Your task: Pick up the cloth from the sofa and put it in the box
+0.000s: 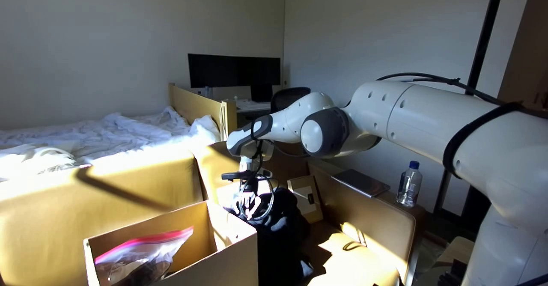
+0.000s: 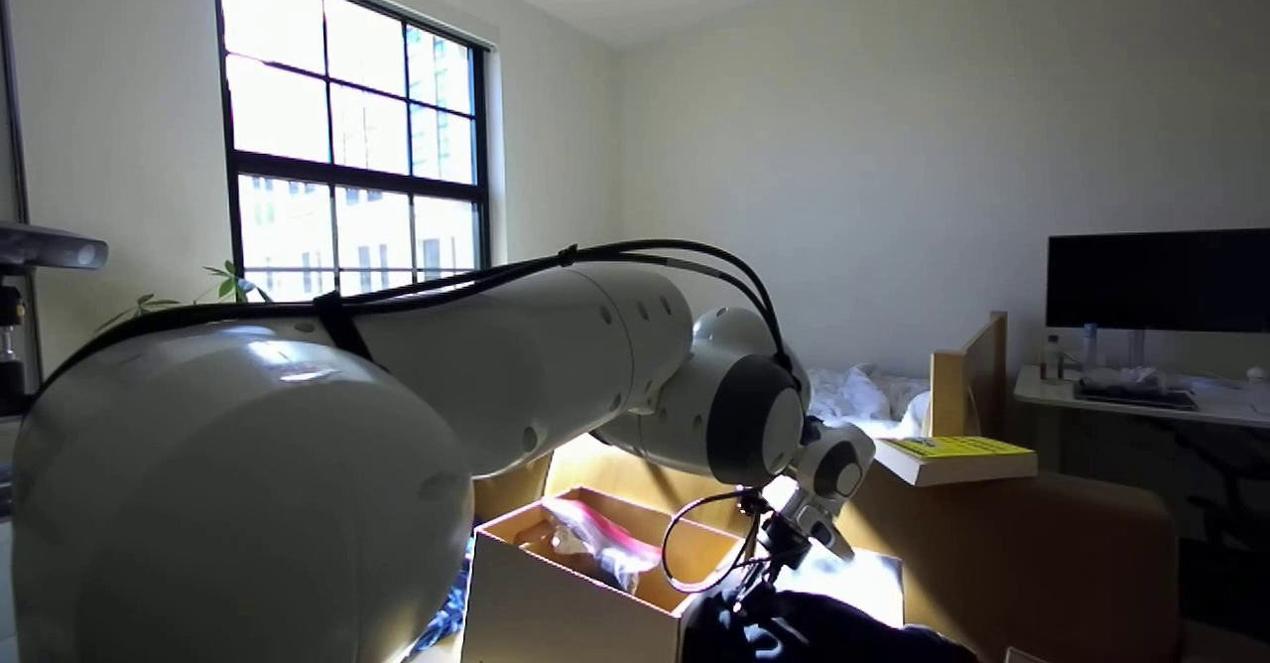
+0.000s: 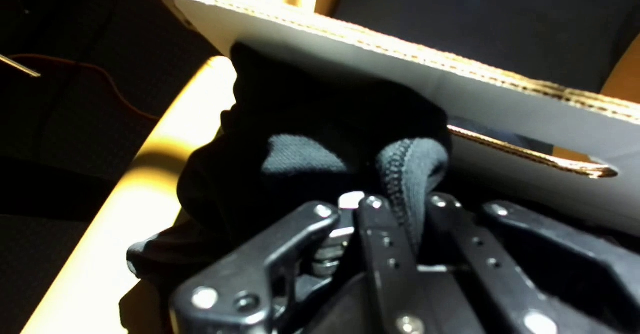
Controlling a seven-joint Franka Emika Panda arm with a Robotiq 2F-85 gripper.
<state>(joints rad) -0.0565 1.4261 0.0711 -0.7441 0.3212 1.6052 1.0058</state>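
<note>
One tool (image 3: 410, 208), drawn nearly closed, pinches a fold of one cloth (image 3: 305, 155). Cloth extends below the tool, outside one box (image 1: 231, 260) just beside it; one plastic bag (image 1: 143, 258) inside.

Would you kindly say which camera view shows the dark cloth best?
The wrist view: it shows the cloth closest, with grey patches and a stitched fold in the gripper. Both exterior views show it smaller, as a dark heap below the gripper, beside the box.
</note>
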